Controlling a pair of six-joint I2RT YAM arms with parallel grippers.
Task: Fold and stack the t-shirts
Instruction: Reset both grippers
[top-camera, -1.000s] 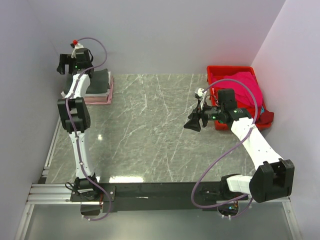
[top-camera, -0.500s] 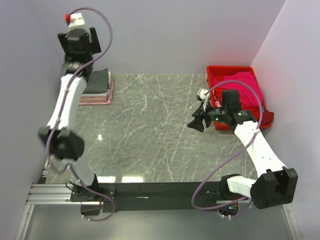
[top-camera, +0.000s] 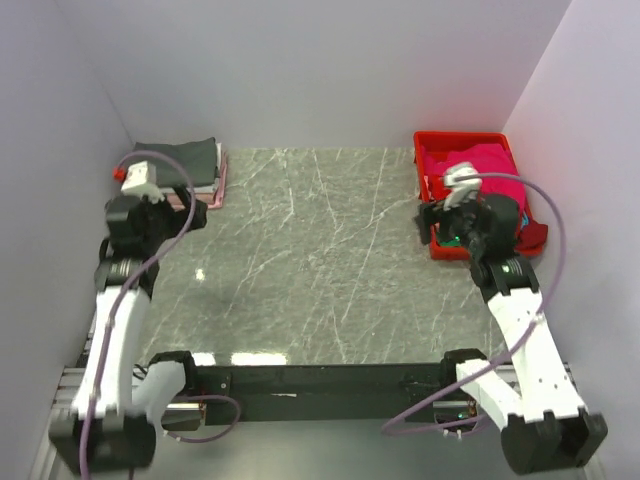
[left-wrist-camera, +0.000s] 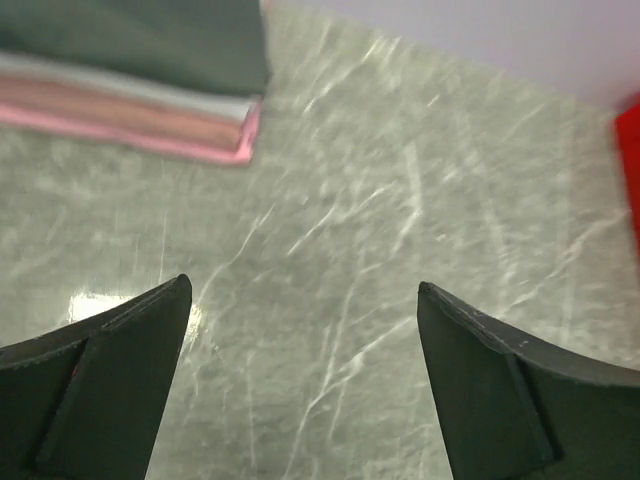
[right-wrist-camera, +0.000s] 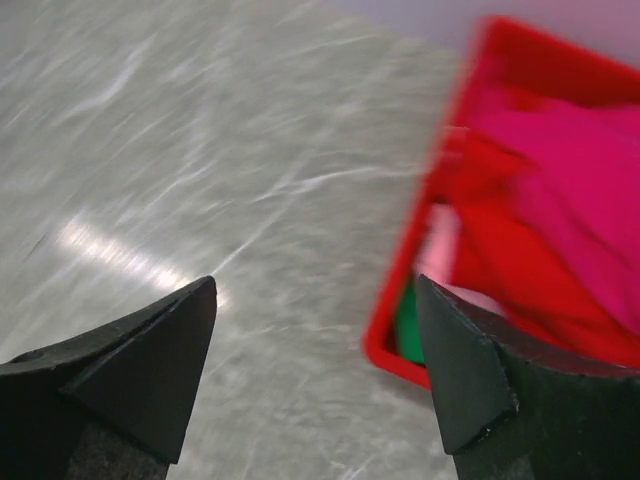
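Marble table (top-camera: 320, 250); t-shirt stack (top-camera: 185, 160) lengthwise left-right

Thin white veins streak the grey-green stone tabletop (top-camera: 320, 260). The folded dark charcoal-grey cloth t-shirt (top-camera: 185, 160) tops a white cloth t-shirt (left-wrist-camera: 150, 98) and a pale pink cloth t-shirt (left-wrist-camera: 150, 135). The bright red plastic crate (top-camera: 462, 137) shows a magenta cloth t-shirt (right-wrist-camera: 590, 170) and a sliver of green cloth t-shirt (right-wrist-camera: 405, 325)

I count 3 stacked t-shirts (top-camera: 185, 165), at least 2 loose t-shirts (top-camera: 485, 165), 1 red crate (top-camera: 460, 137), 2 arms (top-camera: 120, 300).
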